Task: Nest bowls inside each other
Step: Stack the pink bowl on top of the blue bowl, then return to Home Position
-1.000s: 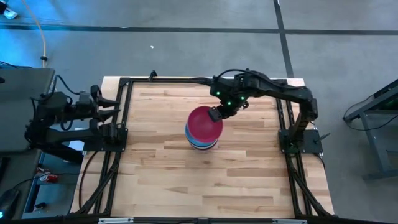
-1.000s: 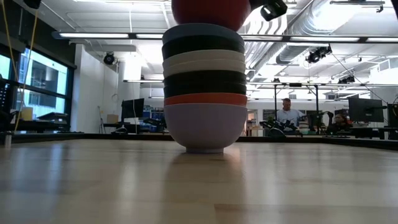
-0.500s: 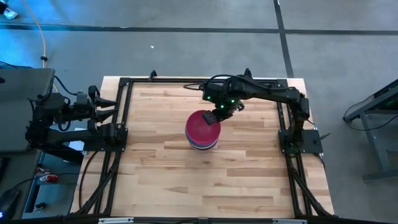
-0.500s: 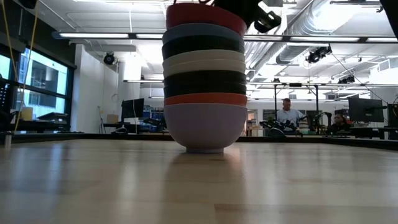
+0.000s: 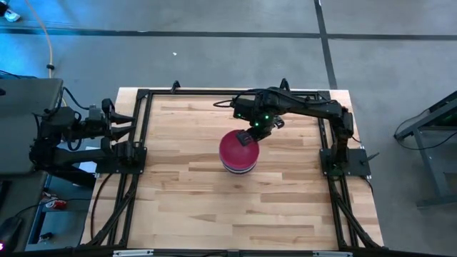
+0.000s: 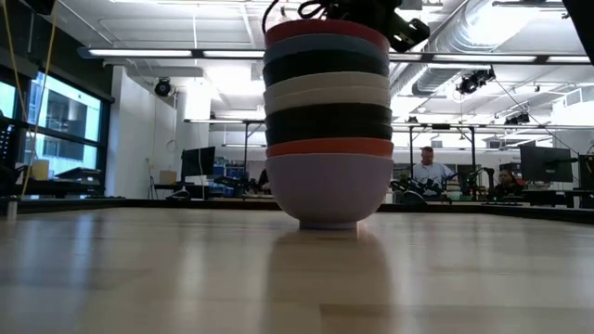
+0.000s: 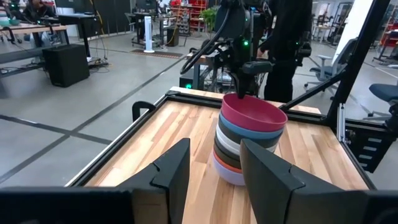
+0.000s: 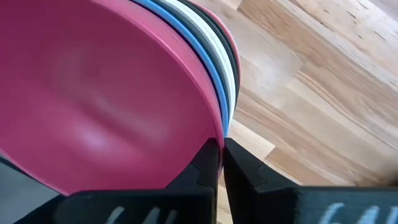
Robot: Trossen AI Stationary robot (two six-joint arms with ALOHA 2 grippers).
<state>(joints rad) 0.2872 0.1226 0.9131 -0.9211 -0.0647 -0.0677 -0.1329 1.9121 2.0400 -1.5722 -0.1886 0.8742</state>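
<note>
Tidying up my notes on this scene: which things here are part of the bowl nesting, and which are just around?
Job:
- stack of bowls
- magenta bowl on top
- right gripper, shut on its rim

Just around:
- left gripper, parked at the table's edge
- person in the room behind

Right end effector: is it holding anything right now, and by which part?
Yes. The right end effector is shut on the rim of the magenta bowl atop the stack.

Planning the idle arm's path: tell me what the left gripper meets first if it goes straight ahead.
Probably the stack of bowls, right of centre and partly behind the right-hand finger of the left gripper in its wrist view; bare table lies between.
</note>
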